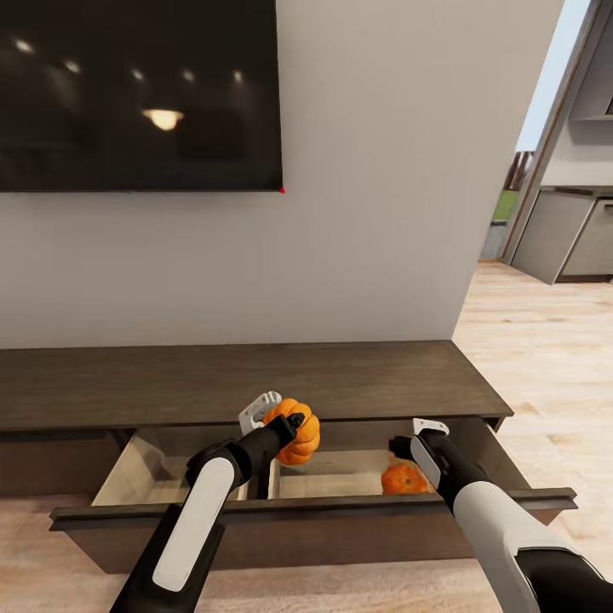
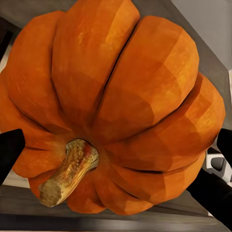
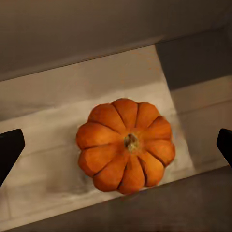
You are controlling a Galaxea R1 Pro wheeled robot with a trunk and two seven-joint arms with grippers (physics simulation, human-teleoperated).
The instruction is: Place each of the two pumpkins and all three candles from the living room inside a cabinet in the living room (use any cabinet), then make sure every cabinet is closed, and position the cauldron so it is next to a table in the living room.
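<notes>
- The held pumpkin (image 1: 294, 430) hung above the open drawer (image 1: 306, 511) of the cabinet (image 1: 255, 383), over the drawer's divider; in the left wrist view this pumpkin (image 2: 116, 106) was cut off at the edges, its tan stem (image 2: 67, 174) pointing toward the camera.
- The left hand (image 1: 285, 426) was clenched on it, a dark fingertip (image 2: 9, 152) on either flank; most of each finger was out of that frame.
- A second pumpkin (image 1: 403, 479) lay on the drawer's light tan floor in the right compartment, partly hidden behind the right arm in the head view; the right wrist view showed it (image 3: 126, 145) whole, stem up.
- The right hand (image 1: 409, 447) hovered directly over that pumpkin, released, its fingertips (image 3: 10, 150) spread wide and touching nothing.
- The drawer front hid the near part of the drawer's inside.
- Above the cabinet, a dark wall screen (image 1: 136, 94) was cut off at the top and left.
</notes>
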